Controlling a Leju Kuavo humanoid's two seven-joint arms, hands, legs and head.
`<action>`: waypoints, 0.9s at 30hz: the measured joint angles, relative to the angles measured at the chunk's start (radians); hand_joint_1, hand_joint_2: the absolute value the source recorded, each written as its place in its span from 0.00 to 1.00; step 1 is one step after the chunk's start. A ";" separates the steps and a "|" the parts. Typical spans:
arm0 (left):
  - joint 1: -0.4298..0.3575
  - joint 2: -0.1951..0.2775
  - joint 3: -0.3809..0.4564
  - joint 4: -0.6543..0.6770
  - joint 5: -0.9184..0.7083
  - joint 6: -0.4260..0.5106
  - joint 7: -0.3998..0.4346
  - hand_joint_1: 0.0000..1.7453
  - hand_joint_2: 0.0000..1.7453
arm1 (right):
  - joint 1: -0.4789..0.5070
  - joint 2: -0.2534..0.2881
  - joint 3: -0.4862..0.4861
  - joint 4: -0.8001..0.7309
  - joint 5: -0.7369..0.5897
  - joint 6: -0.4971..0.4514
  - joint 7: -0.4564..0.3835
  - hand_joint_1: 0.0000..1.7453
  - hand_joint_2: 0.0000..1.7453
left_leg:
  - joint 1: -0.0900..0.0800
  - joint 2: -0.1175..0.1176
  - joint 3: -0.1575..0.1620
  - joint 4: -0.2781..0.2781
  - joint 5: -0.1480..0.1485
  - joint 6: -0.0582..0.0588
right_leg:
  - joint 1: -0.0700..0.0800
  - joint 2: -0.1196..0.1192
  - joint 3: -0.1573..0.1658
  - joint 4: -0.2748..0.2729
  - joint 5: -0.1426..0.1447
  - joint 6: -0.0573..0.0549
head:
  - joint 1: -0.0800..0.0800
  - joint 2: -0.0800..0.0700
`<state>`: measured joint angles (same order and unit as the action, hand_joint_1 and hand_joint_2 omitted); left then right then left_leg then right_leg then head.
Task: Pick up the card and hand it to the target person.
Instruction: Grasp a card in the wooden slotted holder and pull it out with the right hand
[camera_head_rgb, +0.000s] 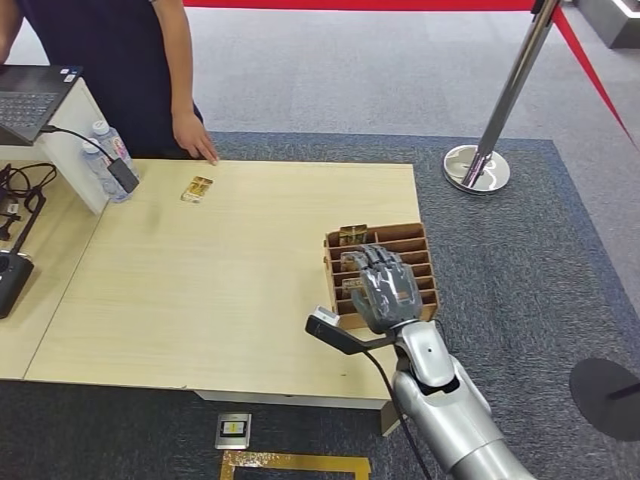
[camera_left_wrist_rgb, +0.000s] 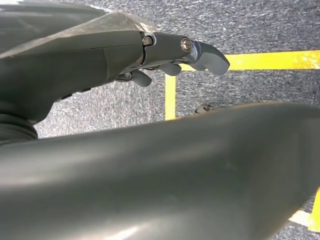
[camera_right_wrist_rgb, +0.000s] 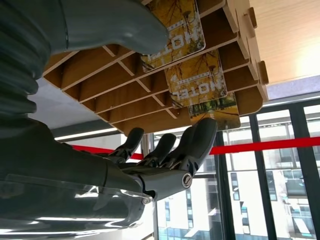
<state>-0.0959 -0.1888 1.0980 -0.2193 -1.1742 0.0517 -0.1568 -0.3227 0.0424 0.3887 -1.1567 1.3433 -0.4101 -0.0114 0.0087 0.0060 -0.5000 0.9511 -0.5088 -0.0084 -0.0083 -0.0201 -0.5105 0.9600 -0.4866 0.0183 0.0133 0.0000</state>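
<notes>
Standing on edge in the slotted wooden rack (camera_head_rgb: 420, 262) at the table's (camera_head_rgb: 226, 290) four o'clock corner, yellow hotel cards (camera_right_wrist_rgb: 195, 78) run their long axes along the slots. Right hand (camera_head_rgb: 385, 288) hovers above, fingers (camera_right_wrist_rgb: 196, 142) loosely spread, empty. Another card (camera_head_rgb: 197, 188) lies flat near a person's hand (camera_head_rgb: 195, 137) at eleven o'clock. Grey carpet (camera_head_rgb: 528, 260), red barrier rope (camera_head_rgb: 589, 75).

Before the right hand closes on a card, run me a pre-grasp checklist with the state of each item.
1. Right hand over the wooden card rack: ok.
2. Cards standing in the rack slots: ok, several show.
3. Right hand free of any load, fingers apart: ok.
4. Fingers lined up on one single card: cannot tell.
5. Person's hand resting at the far table edge, away from the rack: ok.
6. Left hand hanging over the floor, holding nothing: ok.
</notes>
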 joint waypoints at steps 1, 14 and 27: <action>0.000 0.000 -0.001 0.000 0.000 -0.001 0.000 0.00 0.00 | 0.000 0.000 0.000 0.002 0.000 0.000 0.000 0.42 1.00 | 0.000 0.000 0.000 0.000 0.000 0.000 | 0.000 0.000 0.000 0.000 0.000 0.000 | 0.000 0.000; 0.000 0.001 -0.003 0.000 0.002 -0.005 0.001 0.00 0.00 | -0.010 0.001 -0.001 0.037 -0.010 0.000 -0.001 0.39 1.00 | 0.000 0.000 0.000 0.000 0.000 0.000 | 0.000 0.000 0.000 0.000 0.000 0.000 | 0.000 0.000; 0.000 0.002 -0.003 0.000 0.005 -0.003 0.003 0.00 0.00 | -0.026 0.011 -0.001 0.080 -0.017 -0.012 -0.002 0.44 1.00 | 0.000 0.000 0.000 0.000 0.000 0.000 | 0.000 0.000 0.000 0.000 0.000 0.000 | 0.000 0.000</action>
<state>-0.0962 -0.1873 1.0952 -0.2193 -1.1693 0.0487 -0.1538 -0.3487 0.0539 0.3876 -1.0770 1.3262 -0.4220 -0.0138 0.0087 0.0060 -0.5001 0.9511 -0.5088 -0.0084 -0.0083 -0.0201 -0.5105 0.9600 -0.4866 0.0183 0.0135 0.0000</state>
